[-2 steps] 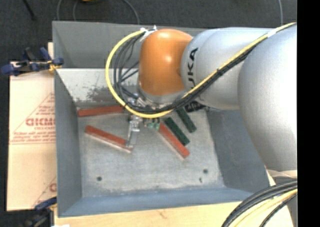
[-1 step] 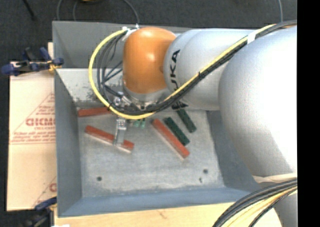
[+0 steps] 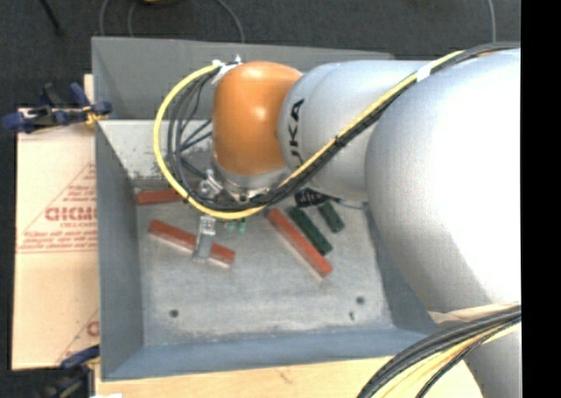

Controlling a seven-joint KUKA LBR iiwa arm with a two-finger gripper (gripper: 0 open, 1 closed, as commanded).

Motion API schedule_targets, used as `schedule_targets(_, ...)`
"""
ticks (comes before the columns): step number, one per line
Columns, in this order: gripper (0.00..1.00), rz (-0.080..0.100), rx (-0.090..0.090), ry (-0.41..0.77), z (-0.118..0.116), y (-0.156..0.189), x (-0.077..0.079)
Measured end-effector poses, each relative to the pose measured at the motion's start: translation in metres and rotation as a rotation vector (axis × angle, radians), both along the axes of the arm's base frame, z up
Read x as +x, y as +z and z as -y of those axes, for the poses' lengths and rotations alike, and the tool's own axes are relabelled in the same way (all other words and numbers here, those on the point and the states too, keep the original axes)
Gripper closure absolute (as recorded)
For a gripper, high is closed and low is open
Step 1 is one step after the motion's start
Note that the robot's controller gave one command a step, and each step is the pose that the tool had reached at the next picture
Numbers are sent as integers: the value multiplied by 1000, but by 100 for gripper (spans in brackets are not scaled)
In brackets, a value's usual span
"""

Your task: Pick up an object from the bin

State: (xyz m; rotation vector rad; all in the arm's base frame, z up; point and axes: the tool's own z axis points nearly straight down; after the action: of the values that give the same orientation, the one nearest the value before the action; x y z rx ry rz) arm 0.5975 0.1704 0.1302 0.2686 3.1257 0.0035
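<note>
The pincer [image 3: 208,245] hangs low in the left half of the grey metal bin [image 3: 117,247], directly over a flat red bar [image 3: 171,235] that lies slantwise on the bin floor. The grey tip crosses the bar near its right end and seems to touch it or sit just above it. Whether the pincer is wide or narrow cannot be told from this angle, and nothing can be seen gripped in it.

A second red bar [image 3: 158,197] lies farther back by the left wall, partly under the arm's yellow cable loop [image 3: 163,129] (part of the robot, as is the orange cover [image 3: 250,116] above the wrist). To the right, well apart from the pincer, a longer red bar [image 3: 307,252] runs diagonally, with two dark green bars [image 3: 320,223] just beside it.
</note>
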Motion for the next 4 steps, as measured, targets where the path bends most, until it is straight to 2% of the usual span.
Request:
schedule_targets(1,0,-1,1,-236,-10,-47,-2)
schedule_targets(2,100,0,-2,-222,-7,-59,-3)
schedule_targets(4,100,-7,-4,-223,-7,-54,-5)
